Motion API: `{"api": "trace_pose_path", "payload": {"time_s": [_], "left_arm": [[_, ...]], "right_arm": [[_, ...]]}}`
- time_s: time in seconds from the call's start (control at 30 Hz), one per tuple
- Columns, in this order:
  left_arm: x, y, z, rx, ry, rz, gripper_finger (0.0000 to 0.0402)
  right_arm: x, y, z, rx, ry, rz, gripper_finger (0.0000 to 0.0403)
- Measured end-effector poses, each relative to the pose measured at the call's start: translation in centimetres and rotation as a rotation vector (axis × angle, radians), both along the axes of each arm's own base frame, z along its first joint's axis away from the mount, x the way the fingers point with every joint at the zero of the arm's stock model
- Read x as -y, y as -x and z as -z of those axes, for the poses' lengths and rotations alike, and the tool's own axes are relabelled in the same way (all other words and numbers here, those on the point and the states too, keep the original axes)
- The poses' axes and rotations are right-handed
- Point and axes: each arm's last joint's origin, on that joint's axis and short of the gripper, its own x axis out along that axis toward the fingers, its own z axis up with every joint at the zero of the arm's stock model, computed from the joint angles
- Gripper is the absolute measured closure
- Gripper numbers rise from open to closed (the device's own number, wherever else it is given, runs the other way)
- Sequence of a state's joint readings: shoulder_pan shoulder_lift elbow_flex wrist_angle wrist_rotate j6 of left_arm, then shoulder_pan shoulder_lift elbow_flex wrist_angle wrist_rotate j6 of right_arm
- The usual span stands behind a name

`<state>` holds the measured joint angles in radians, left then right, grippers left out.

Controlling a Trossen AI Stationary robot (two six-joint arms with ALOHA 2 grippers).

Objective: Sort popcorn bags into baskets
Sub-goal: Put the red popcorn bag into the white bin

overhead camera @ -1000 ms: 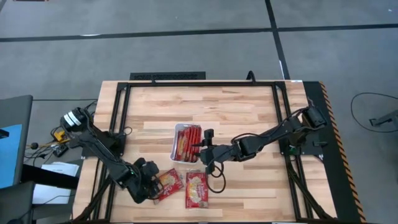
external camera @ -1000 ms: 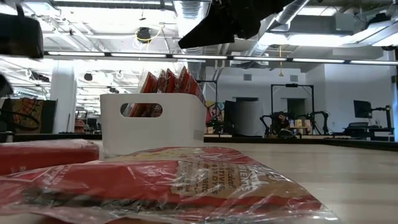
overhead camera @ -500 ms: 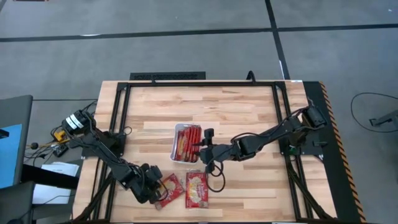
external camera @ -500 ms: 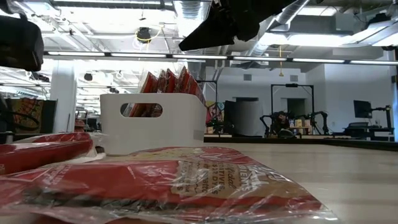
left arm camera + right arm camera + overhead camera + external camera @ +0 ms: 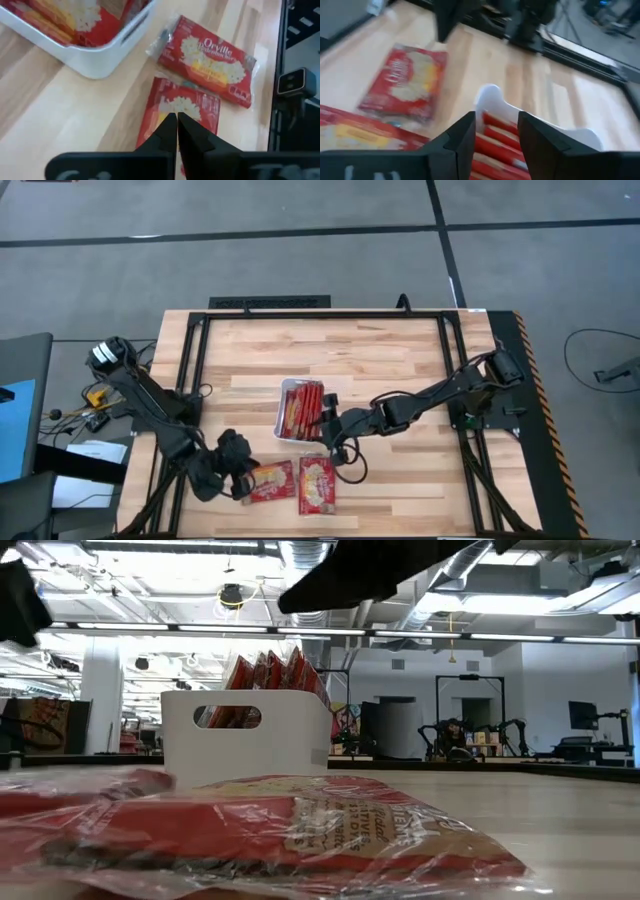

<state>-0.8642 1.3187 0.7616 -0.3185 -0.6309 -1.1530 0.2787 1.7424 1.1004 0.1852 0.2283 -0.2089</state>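
Your left claw (image 5: 176,131) is covering the near end of one bag (image 5: 186,111). The basket (image 5: 107,54) is running off the wrist picture's edge, and its packets (image 5: 301,410) are overlapping too tightly for counting.

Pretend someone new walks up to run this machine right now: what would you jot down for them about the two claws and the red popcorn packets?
Left gripper: fingers shut, holding nothing, above the left loose bag, near the table's front edge.
Right gripper: fingers open, holding nothing, hovering over the white basket.
Done: several red bags stand packed in the basket.
Left: two bags remain flat on the wooden table, the left one and the right loose bag beside it. Both still need to go into the basket.
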Motion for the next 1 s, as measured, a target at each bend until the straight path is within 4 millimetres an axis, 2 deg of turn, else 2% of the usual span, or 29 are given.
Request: {"api": "trace_pose_path", "payload": {"time_s": [0.2,0.33,0.47,0.7,0.87,1.0], "left_arm": [[0.1,0.2,-0.5,-0.030,0.035,0.092,0.0401],[1.5,-0.1,-0.2,0.006,0.030,0.187,0.0396],[3.5,-0.8,1.3,0.066,-0.037,0.300,0.0371],[5.7,-1.9,5.1,0.017,-0.116,0.337,0.0260],[6.7,-2.5,6.5,-0.021,-0.165,0.378,0.0167],[7.1,-2.8,7.4,-0.073,-0.246,0.423,0.0119]], "right_arm": [[-0.1,-0.1,-0.2,0.030,-0.032,-0.006,0.0210],[0.1,-0.1,-0.1,0.024,0.001,0.057,0.0204],[0.4,0.0,0.1,0.008,0.040,0.122,0.0206],[-0.6,0.3,0.1,0.010,0.016,0.120,0.0218],[-1.4,0.6,0.1,0.008,0.036,0.130,0.0220],[-1.6,0.8,0.3,-0.001,0.062,0.159,0.0216]]}}
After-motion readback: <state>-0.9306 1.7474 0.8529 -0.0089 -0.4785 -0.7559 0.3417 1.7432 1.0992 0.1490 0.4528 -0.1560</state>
